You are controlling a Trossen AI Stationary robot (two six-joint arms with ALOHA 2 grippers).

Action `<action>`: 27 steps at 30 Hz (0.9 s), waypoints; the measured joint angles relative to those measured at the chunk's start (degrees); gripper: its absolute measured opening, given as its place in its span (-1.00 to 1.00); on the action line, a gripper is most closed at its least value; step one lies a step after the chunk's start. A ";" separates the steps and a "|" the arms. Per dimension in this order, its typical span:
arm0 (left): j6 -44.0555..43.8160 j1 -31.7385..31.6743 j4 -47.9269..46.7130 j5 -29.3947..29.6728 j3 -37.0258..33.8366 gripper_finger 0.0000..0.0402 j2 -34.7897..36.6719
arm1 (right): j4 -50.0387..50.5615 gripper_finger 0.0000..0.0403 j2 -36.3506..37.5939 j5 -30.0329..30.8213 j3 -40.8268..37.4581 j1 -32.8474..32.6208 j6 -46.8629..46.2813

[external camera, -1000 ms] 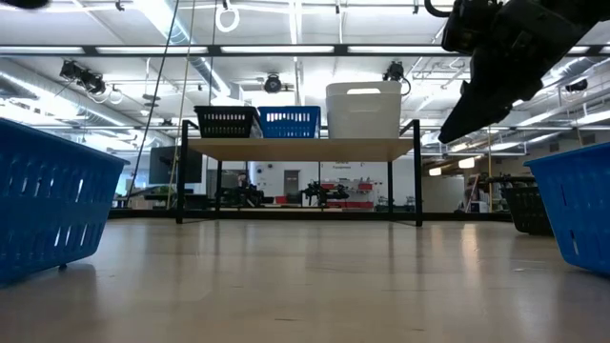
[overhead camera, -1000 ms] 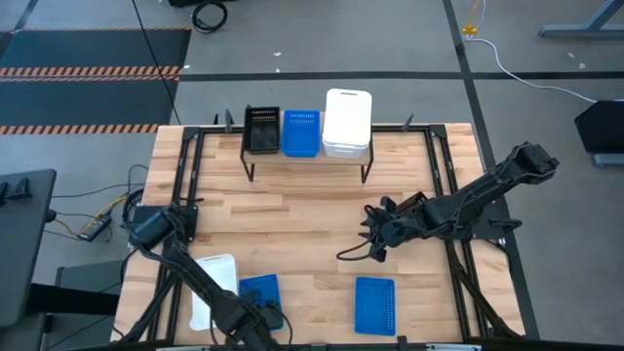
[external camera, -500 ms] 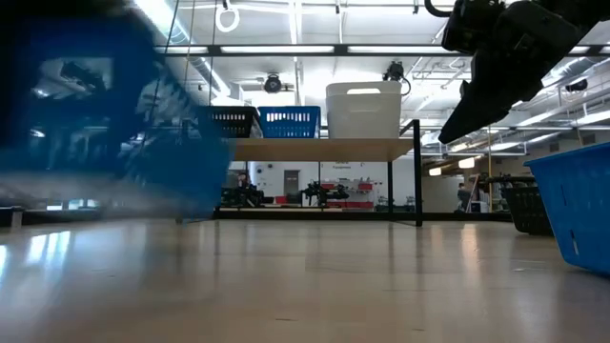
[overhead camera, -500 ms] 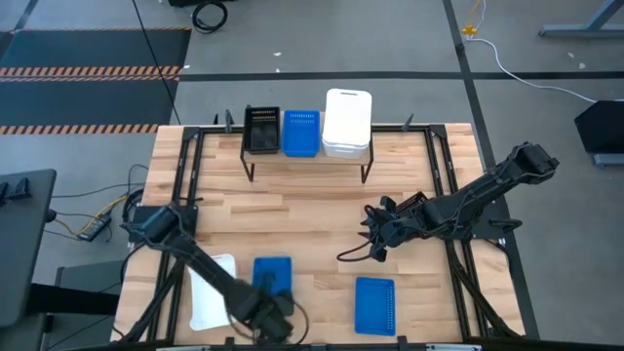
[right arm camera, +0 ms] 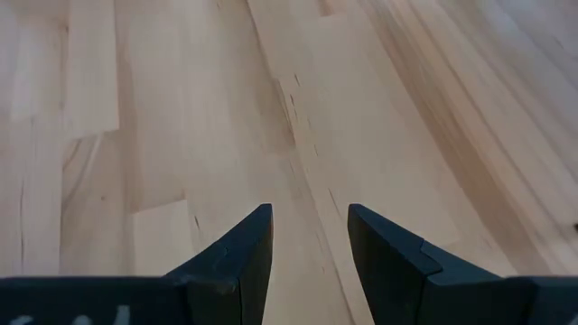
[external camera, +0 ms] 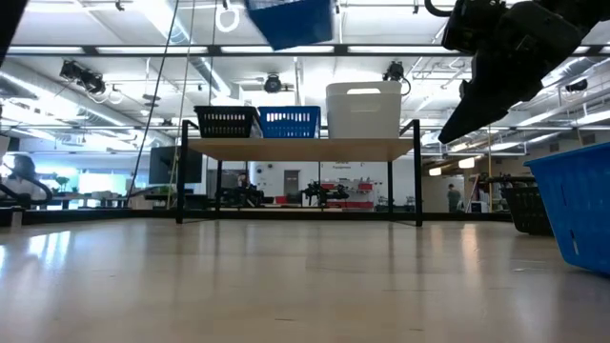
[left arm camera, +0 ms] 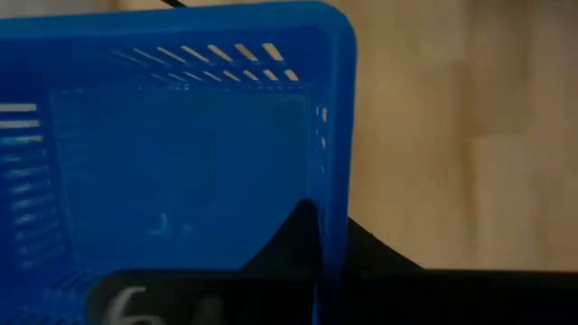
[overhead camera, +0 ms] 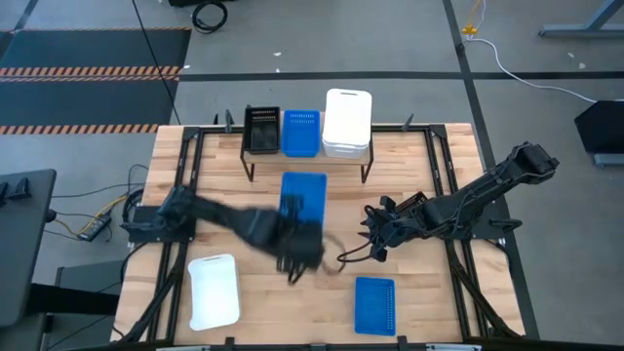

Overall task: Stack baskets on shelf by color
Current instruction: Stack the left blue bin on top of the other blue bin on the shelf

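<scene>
**Wooden surface, blue basket lifted over its middle**

Wooden planks form the surface (overhead camera: 244, 219) we work over. Our left gripper (overhead camera: 292, 226) pinches its fingers on the rim of a blue basket (overhead camera: 303, 195), held in the air just in front of the shelf (overhead camera: 308, 159). On the shelf sit black (overhead camera: 261, 129), blue (overhead camera: 301, 133) and white (overhead camera: 347, 122) baskets. Our right gripper (right arm camera: 310, 236) hovers with fingers spread over bare wood. A white basket (overhead camera: 214, 291) and another blue basket (overhead camera: 374, 304) lie near the front edge.

The carried blue basket (external camera: 291, 19) (cut off by the frame's top) perhaps hides the left tool.
</scene>
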State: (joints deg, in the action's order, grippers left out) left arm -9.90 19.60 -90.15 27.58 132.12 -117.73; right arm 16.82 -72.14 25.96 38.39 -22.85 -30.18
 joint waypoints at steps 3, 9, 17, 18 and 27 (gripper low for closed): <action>6.44 -5.96 0.68 -0.32 2.87 -0.99 0.85 | -0.01 -0.24 0.00 0.00 0.00 0.00 0.31; 13.78 -19.23 0.44 -6.49 1.17 -0.99 3.90 | 0.09 -0.24 0.00 -0.07 0.00 -0.07 0.45; 23.84 -30.55 3.93 -12.40 0.59 -0.98 4.20 | 0.17 -0.24 0.00 -0.08 0.00 -0.04 2.87; 24.42 -31.68 3.99 -13.03 0.54 -0.98 4.07 | 0.04 -0.24 0.00 -0.09 0.00 0.08 3.38; 32.18 -38.92 9.39 -20.42 0.62 -0.97 3.17 | -1.34 -0.24 0.00 0.09 0.00 2.39 3.96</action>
State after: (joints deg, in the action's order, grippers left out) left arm 22.27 -19.32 -80.76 7.16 132.74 -114.57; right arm 15.48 -72.14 26.04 38.39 -20.46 -26.22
